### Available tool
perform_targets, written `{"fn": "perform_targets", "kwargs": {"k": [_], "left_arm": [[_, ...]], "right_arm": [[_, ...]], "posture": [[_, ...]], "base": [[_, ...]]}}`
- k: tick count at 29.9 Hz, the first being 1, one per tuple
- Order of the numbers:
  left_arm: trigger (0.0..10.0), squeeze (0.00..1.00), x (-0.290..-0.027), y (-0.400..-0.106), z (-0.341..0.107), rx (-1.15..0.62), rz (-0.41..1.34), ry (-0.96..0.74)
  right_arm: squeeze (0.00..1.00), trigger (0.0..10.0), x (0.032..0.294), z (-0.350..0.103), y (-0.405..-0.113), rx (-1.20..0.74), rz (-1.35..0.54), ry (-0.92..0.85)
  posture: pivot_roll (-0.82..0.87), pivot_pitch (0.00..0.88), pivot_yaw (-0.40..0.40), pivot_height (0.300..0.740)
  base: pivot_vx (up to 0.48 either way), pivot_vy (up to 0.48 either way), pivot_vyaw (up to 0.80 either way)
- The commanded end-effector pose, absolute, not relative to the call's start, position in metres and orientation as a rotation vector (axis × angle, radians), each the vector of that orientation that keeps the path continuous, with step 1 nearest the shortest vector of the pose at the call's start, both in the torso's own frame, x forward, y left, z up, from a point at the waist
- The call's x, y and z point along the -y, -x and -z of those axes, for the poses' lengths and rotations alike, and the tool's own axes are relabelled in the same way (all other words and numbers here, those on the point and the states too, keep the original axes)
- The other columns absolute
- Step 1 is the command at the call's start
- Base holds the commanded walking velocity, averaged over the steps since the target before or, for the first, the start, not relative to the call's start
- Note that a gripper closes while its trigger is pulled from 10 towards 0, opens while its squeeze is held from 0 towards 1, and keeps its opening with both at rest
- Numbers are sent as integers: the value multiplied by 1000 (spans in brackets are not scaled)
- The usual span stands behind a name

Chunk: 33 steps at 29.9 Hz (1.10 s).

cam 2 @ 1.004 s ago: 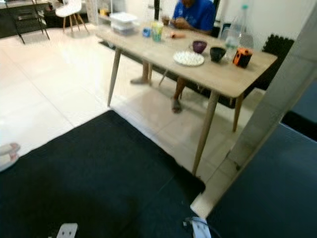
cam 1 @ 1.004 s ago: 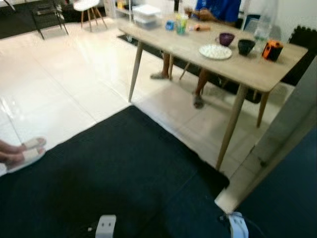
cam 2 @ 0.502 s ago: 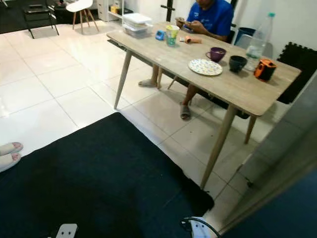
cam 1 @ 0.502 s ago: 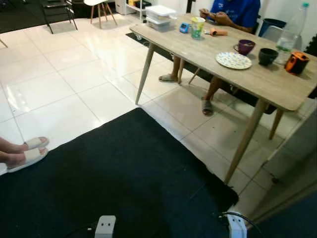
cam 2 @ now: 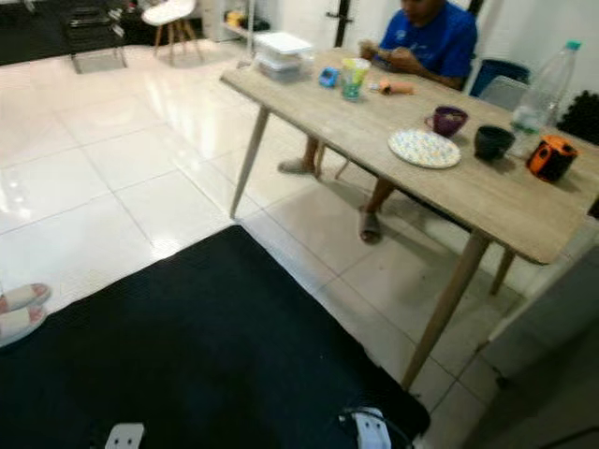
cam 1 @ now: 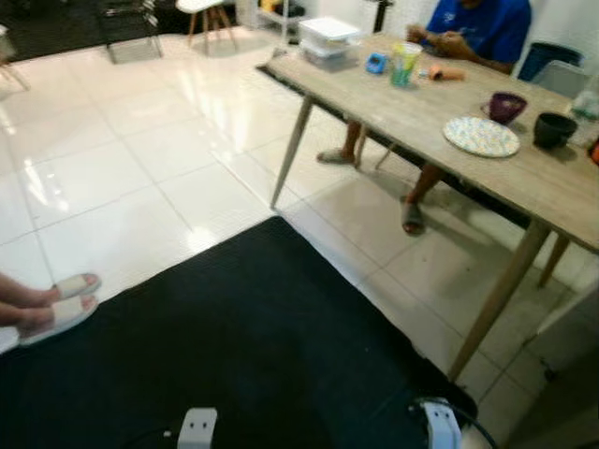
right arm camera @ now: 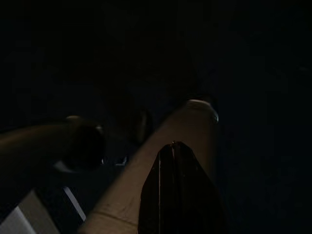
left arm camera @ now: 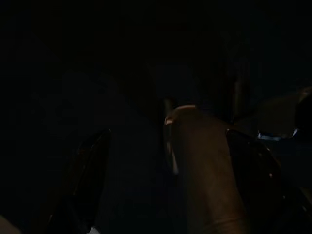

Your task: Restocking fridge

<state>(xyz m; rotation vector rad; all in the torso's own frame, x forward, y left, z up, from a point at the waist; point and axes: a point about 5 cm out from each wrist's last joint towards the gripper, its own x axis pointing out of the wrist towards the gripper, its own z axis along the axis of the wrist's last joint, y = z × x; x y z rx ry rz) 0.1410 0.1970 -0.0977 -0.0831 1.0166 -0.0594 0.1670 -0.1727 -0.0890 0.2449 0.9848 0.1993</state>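
"So, how did the claws stand?"

"Both wrist views were very dark. The left gripper had its two black fingers spread well apart, with nothing clamped. The right gripper had its fingers pressed together into one dark point, also on nothing."

"And around them?"

"Below lay a black mat, reaching to the near leg of the wooden table. On the table sat a patterned plate, with a purple cup and a dark cup just behind it. An orange object and a clear bottle stood toward its right end. A green cup and stacked clear boxes stood toward its far left end."

"Anyone about?"

"A person in a blue shirt sat behind the table. Two sandalled feet rested well left of it, at the mat's edge."

"And the fridge?"

"A grey panel stood just right of the table's near corner. I could not tell whether it was the fridge."
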Motion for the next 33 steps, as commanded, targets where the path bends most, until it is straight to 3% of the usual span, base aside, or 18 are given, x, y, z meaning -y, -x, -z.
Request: {"fn": "perform_targets", "kwargs": {"k": [1,7,33], "left_arm": [[10000,0,-193,-137,100,-1033,71,89],[10000,0,-192,-137,100,-1032,71,91],[10000,0,-191,-137,100,-1034,78,93]], "right_arm": [[0,10000,179,94,-156,-1028,-171,-249],[0,10000,179,93,-156,-1021,-165,-254],[0,10000,180,93,-157,-1011,-159,-252]], "posture": [[-70,95,-21,740],[-70,95,-21,740],[-70,96,-22,740]], "base": [[341,0,-756],[340,0,-723],[404,0,0]]}}
